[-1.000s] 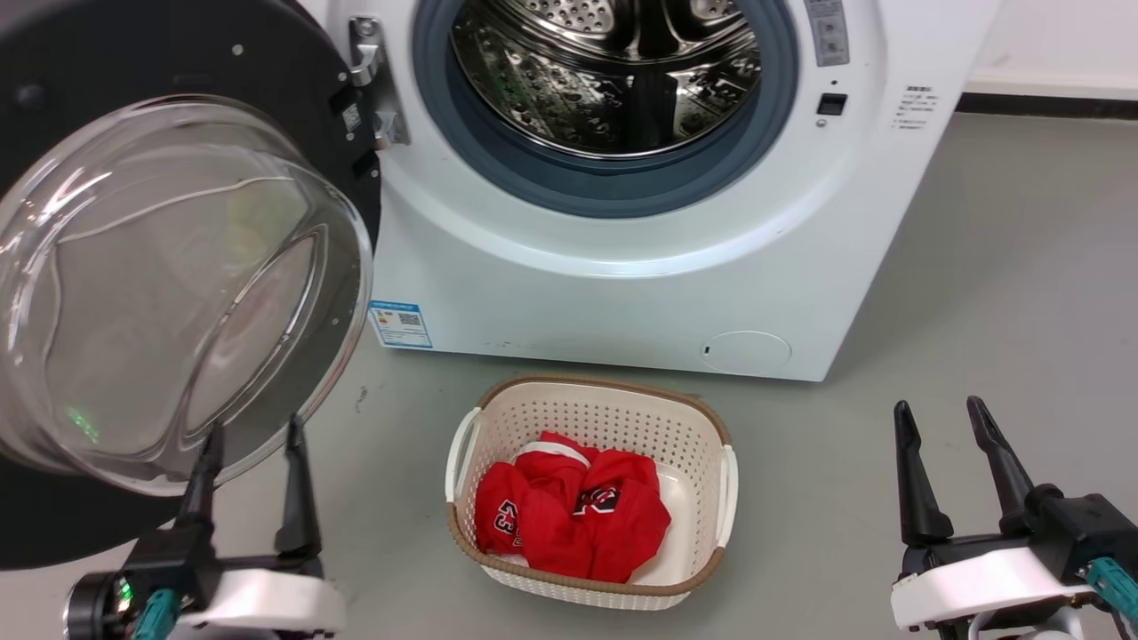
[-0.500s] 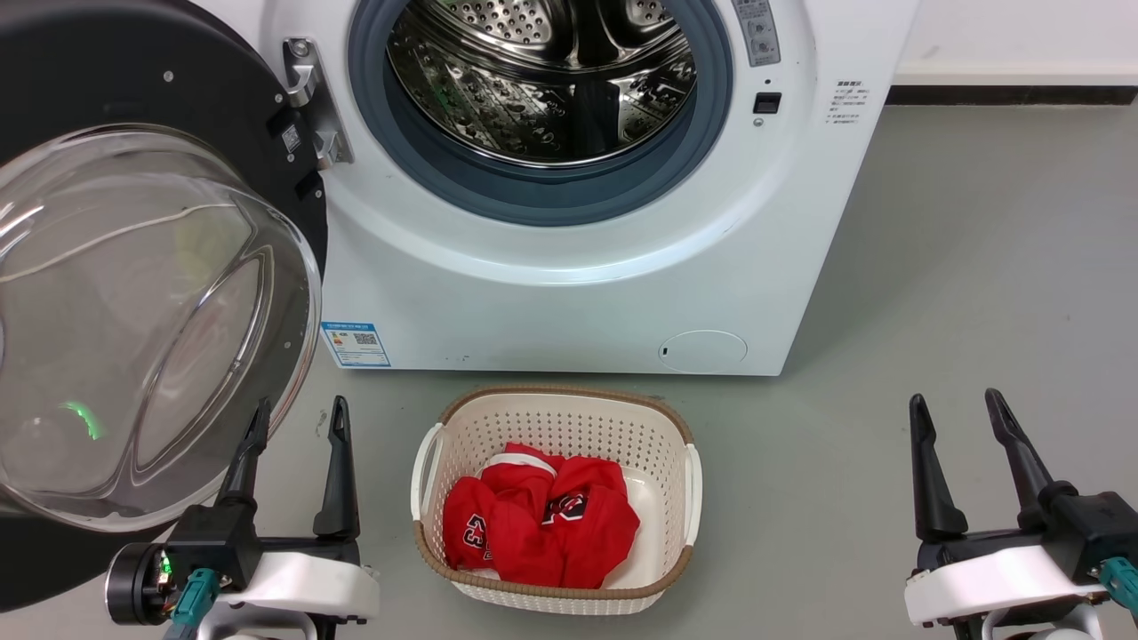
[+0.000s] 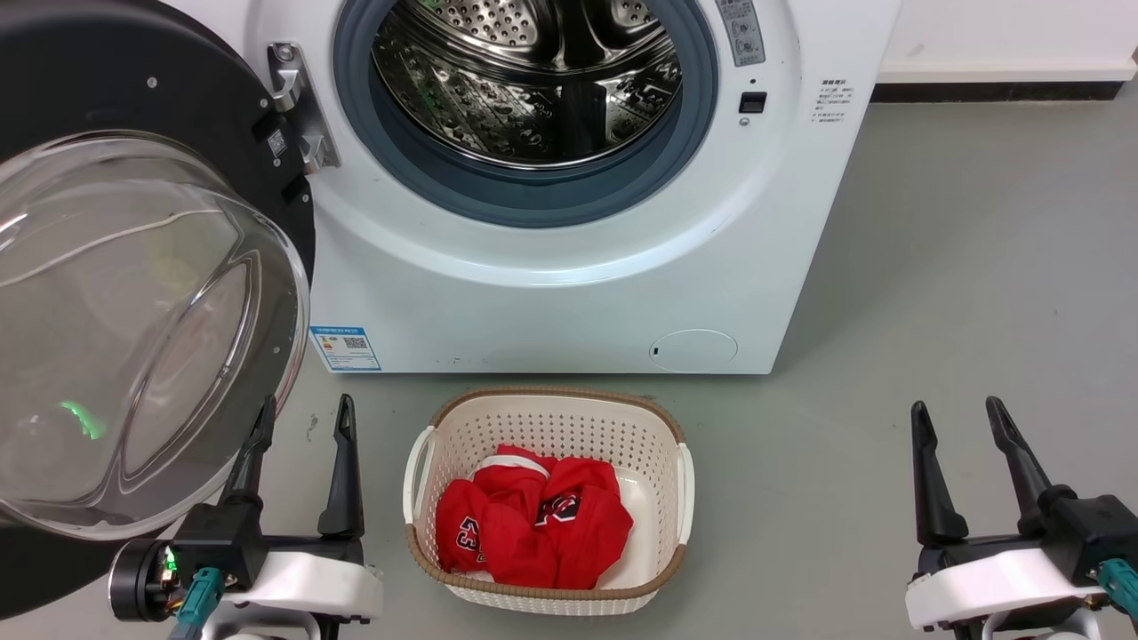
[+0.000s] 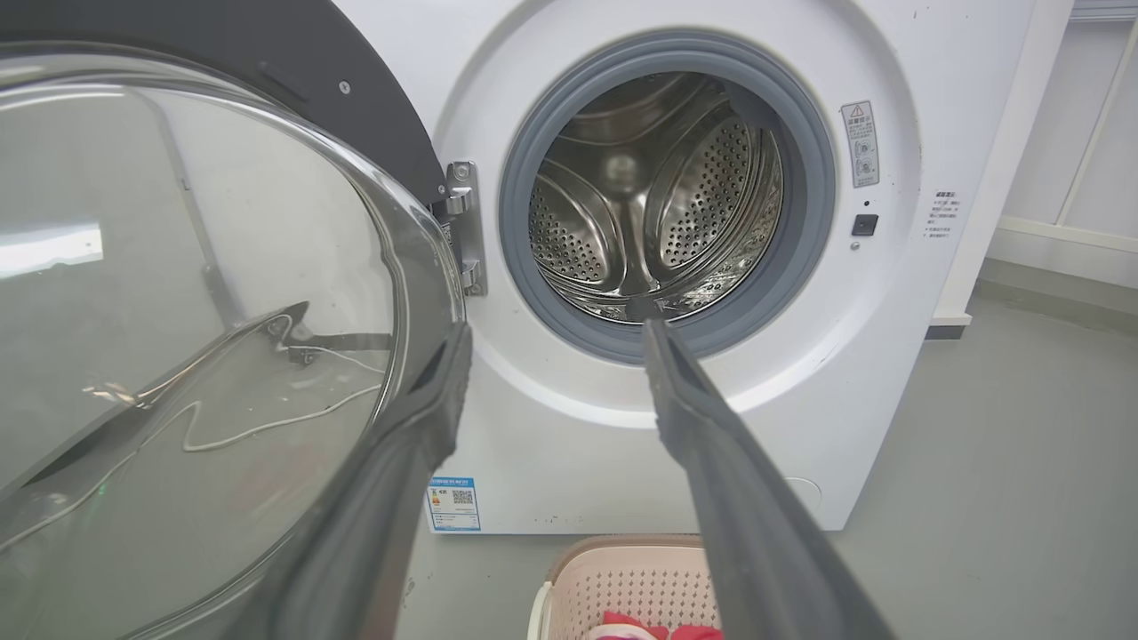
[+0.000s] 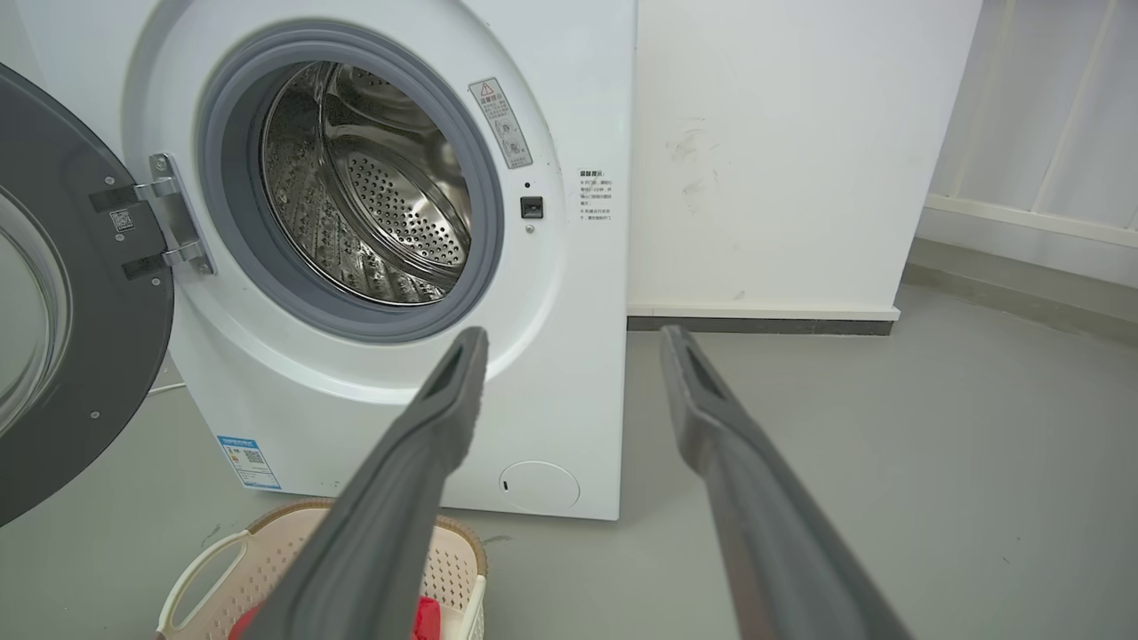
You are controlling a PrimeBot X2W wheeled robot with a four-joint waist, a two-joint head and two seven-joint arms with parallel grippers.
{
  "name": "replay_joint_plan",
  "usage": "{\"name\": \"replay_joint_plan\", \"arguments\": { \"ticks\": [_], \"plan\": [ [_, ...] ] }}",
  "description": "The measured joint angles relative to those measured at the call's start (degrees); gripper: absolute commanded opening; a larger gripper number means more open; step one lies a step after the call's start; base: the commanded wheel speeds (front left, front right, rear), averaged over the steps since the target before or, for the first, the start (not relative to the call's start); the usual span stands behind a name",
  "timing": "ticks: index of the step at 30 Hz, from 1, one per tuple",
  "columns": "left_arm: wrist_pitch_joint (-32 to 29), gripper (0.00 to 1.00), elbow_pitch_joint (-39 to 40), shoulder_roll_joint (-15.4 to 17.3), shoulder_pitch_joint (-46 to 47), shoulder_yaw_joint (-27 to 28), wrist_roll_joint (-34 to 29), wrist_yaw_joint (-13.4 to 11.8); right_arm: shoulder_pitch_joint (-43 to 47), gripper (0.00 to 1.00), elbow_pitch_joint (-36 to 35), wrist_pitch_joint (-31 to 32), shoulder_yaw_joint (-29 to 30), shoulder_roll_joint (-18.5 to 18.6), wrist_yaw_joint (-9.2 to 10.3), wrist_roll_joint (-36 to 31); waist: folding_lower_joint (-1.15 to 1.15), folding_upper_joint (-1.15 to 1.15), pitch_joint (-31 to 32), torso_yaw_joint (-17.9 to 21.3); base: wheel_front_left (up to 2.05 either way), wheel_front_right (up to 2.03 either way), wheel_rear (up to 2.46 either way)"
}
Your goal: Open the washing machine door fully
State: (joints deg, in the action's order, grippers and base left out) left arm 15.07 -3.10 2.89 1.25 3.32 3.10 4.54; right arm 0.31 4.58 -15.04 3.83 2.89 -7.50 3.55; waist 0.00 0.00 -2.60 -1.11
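Grey floor, washing machine door (image 3: 133, 293) swung wide; left hand (image 3: 306, 404), fingers apart, hovers just beside its glass. One stray nudge could swing it back. Right hand (image 3: 956, 406) apart too.

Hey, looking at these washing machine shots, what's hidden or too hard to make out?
- washing machine door: left part cut off by the head view's left edge, so its full swing is unclear.
- left gripper: whether a finger touches the door glass; they overlap in the head view.
- blue sticker: print too small.
- basket: red clothing hides what lies beneath.
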Motion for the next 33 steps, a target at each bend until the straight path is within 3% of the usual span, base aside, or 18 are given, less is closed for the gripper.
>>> {"name": "replay_joint_plan", "arguments": {
  "ticks": [13,14,19,33],
  "plan": [
    [0.00,1.00,0.37,0.00,0.15,0.02,-0.37,0.34,-0.01,1.00,0.81,0.01,-0.22,0.00,0.00,0.82,0.00,0.00,0.26,0.25,0.00,0.00,0.00],
    [0.00,0.00,0.34,-0.02,0.12,0.00,-0.41,0.34,0.01,0.00,0.91,0.01,-0.22,-0.01,0.00,0.94,0.00,0.00,0.25,0.26,0.00,0.00,0.00],
    [-0.68,0.00,-2.59,-0.21,-1.11,0.11,0.23,0.34,1.34,0.00,3.37,0.36,-0.34,-0.08,0.00,1.54,0.00,0.00,0.28,0.28,0.00,0.00,0.00],
    [-4.58,0.00,-4.30,-0.22,-0.86,0.69,16.39,0.58,0.90,0.00,4.59,4.02,-0.13,-0.09,0.00,17.55,0.00,0.00,0.53,0.37,0.00,0.00,0.00]
  ]
}}
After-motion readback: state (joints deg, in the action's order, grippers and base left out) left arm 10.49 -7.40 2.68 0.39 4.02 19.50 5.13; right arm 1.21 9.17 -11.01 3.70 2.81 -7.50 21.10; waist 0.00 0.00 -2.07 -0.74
